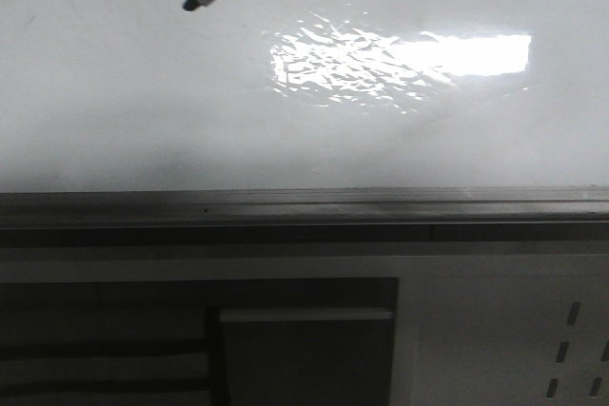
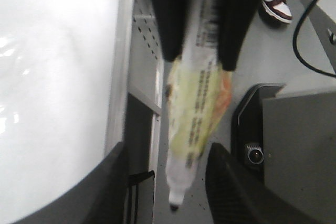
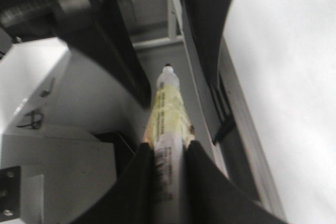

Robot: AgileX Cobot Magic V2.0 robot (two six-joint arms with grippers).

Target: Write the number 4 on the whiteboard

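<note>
Clamped tight on a whiteboard marker (image 3: 168, 114) with a yellowed label: jaws of the right gripper (image 3: 169, 148), barrel pinched between both fingers. Spread wide on either side of the marker's tip end, touching nothing: jaws of the left gripper (image 2: 168, 150). In the front view, black nib (image 1: 193, 2) poised over the upper left of the whiteboard (image 1: 143, 111); contact with the surface impossible to tell. To the nib's right on the glossy board, a bright rippled light reflection (image 1: 400, 59). Along the board's near side, a grey metal edge rail (image 1: 304, 206), with a white perforated panel (image 1: 571, 349) beyond it.
</note>
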